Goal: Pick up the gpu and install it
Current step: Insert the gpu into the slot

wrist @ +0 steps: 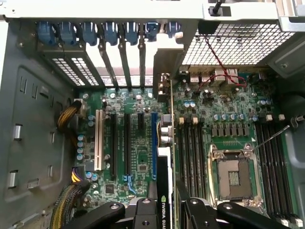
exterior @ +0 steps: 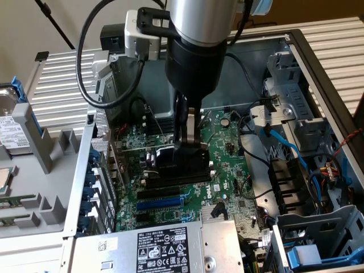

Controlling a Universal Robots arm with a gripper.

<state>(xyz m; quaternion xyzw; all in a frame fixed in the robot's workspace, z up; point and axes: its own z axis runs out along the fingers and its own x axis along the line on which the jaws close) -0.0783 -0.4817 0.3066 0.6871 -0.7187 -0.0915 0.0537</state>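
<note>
The gpu [exterior: 170,168] stands on edge inside the open computer case, its black shroud facing the exterior view's front. My gripper [exterior: 189,149] reaches straight down from above and is shut on the card's top edge. In the wrist view the gpu [wrist: 164,183] appears edge-on between my two black fingers [wrist: 143,212], with its silver bracket end pointing toward the case's rear slot openings. It sits over the green motherboard [wrist: 138,157] right beside the blue expansion slot [wrist: 154,143]. I cannot tell whether its lower edge is seated in a slot.
The grey power supply [exterior: 170,244] lies at the case's near end. Drive cages with blue cables [exterior: 284,148] fill the exterior view's right. The bare CPU socket [wrist: 233,176] and black memory slots [wrist: 190,152] lie beside the card. Blue slot latches [wrist: 109,31] line the rear wall.
</note>
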